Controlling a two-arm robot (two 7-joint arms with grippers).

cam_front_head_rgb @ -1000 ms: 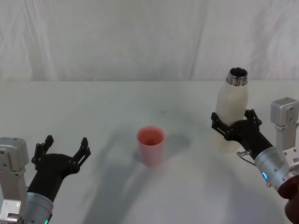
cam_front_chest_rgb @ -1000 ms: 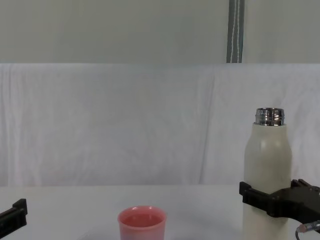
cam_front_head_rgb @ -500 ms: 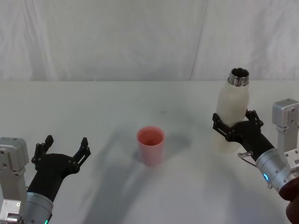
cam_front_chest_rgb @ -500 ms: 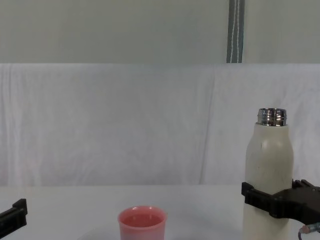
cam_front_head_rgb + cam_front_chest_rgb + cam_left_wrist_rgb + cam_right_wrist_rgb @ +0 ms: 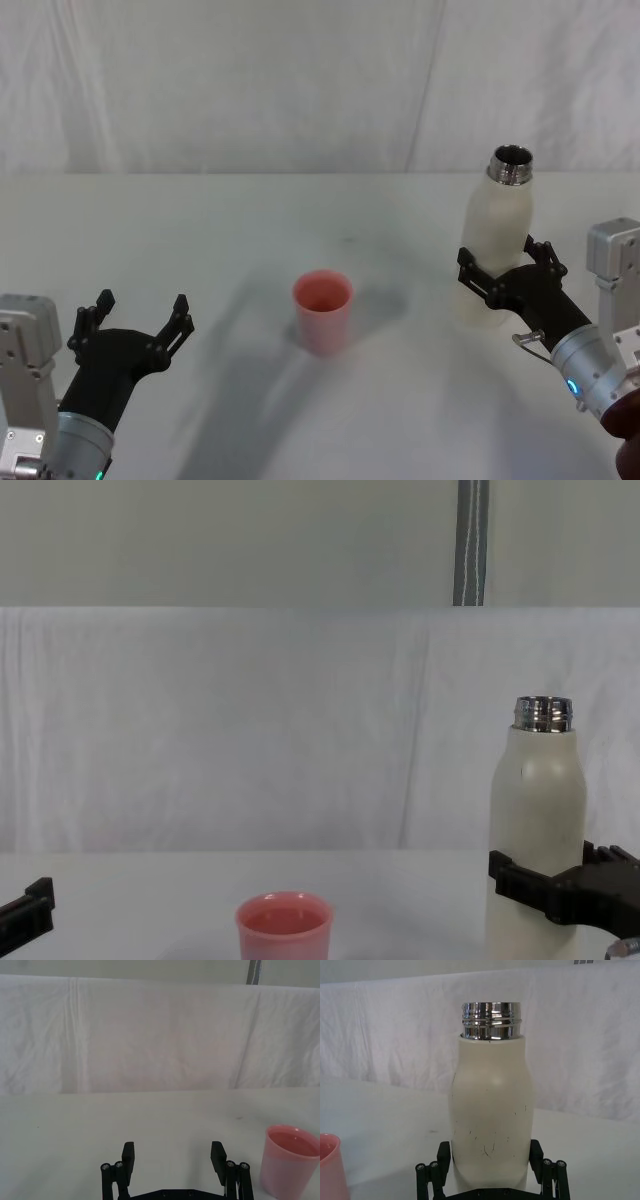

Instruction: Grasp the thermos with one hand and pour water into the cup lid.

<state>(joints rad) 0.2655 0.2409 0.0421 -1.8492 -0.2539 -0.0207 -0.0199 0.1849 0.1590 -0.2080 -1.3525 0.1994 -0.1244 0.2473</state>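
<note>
The thermos (image 5: 498, 235) stands upright on the white table at the right, cream-white with an open steel neck; it is also in the right wrist view (image 5: 490, 1110) and chest view (image 5: 535, 810). My right gripper (image 5: 505, 262) is open, its black fingers (image 5: 443, 1157) flanking the thermos's lower body on both sides. The cup lid (image 5: 322, 310) is a small pink cup standing upright at the table's middle, left of the thermos (image 5: 283, 930) (image 5: 291, 1160). My left gripper (image 5: 140, 308) hangs open and holds nothing near the front left (image 5: 172, 1152).
A white cloth hangs as a backdrop behind the table. Open tabletop lies between the cup lid and each gripper.
The right gripper has slid back toward me and slightly right along the thermos. The thermos shifted a little at first, then stayed still. Left arm unmoved.
</note>
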